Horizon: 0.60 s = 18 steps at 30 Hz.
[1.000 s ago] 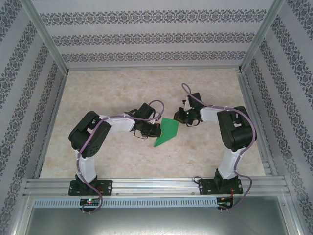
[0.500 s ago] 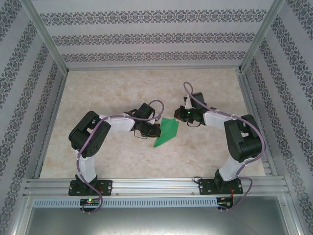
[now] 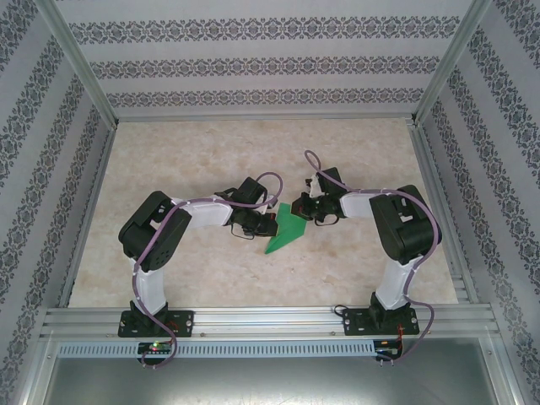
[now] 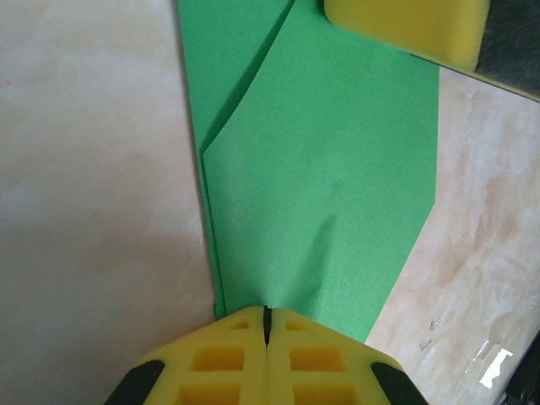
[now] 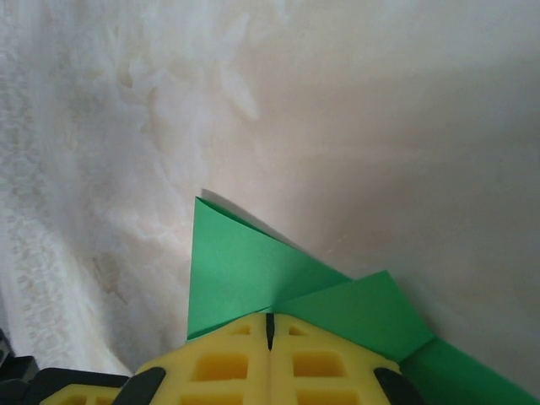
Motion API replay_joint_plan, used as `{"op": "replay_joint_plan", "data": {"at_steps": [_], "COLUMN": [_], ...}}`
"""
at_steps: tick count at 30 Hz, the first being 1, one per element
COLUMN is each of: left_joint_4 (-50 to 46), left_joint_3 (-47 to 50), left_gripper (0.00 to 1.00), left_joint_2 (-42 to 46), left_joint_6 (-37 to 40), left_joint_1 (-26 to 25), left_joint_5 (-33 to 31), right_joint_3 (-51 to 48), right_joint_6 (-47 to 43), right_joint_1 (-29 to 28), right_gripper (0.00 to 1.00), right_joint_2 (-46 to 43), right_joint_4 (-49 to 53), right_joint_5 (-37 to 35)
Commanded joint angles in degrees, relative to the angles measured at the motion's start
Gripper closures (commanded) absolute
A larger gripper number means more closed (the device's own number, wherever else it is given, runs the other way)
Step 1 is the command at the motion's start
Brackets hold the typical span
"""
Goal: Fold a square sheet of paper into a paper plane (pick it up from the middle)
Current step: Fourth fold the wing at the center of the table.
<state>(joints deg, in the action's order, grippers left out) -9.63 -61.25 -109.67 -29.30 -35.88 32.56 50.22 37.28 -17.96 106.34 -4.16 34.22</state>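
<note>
The square sheet of paper (image 3: 284,234) is bright green, folded to a pointed shape, and lies flat mid-table between both arms. My left gripper (image 3: 272,223) is shut, its yellow fingertips (image 4: 245,325) resting on the sheet's left edge. My right gripper (image 3: 301,208) is shut too, with its tips (image 5: 270,319) on the sheet's far-right end. Two folded flaps (image 5: 245,270) meet just beyond them, the left one slightly raised. One yellow right finger (image 4: 405,25) shows in the left wrist view. I cannot tell whether paper is pinched between either pair of jaws.
The marble-patterned table (image 3: 194,152) is walled by patterned panels and aluminium posts (image 3: 80,72). An aluminium rail (image 3: 270,319) carrying both arm bases runs along the near edge.
My right gripper has moved left, from the sheet's right corner onto the sheet, covering that end. The left arm and the rest of the sheet have stayed put.
</note>
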Motion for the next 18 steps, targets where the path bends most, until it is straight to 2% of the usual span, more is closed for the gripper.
{"op": "replay_joint_plan", "data": {"at_steps": [1, 5, 10, 14, 18], "left_joint_4": [-9.53, -9.53, -9.55, -9.73, -9.81], "left_joint_3": [3.15, 2.81, 2.01, 1.45, 1.03], "left_gripper": [1.0, 1.0, 1.0, 1.0, 1.0], "left_joint_2": [-3.54, -3.45, -3.28, -3.22, -3.18], "left_joint_6": [0.65, 0.82, 0.81, 0.86, 0.65], "left_joint_1": [0.3, 0.37, 0.32, 0.37, 0.36], "left_joint_5": [-2.54, -2.39, -2.18, -1.9, -1.79], "right_joint_3": [0.58, 1.96, 0.8, -3.1, -4.77], "right_joint_6": [-0.85, -0.96, -0.86, 1.21, 4.28], "right_joint_1": [5.21, 7.58, 6.6, 3.26, -1.77], "right_gripper": [1.0, 1.0, 1.0, 1.0, 1.0], "right_joint_2": [2.13, -1.05, -7.02, -10.29, -9.66], "right_joint_4": [-1.13, -0.41, 1.34, 0.3, -2.39], "right_joint_5": [-5.91, -5.48, -5.41, -5.16, -3.78]}}
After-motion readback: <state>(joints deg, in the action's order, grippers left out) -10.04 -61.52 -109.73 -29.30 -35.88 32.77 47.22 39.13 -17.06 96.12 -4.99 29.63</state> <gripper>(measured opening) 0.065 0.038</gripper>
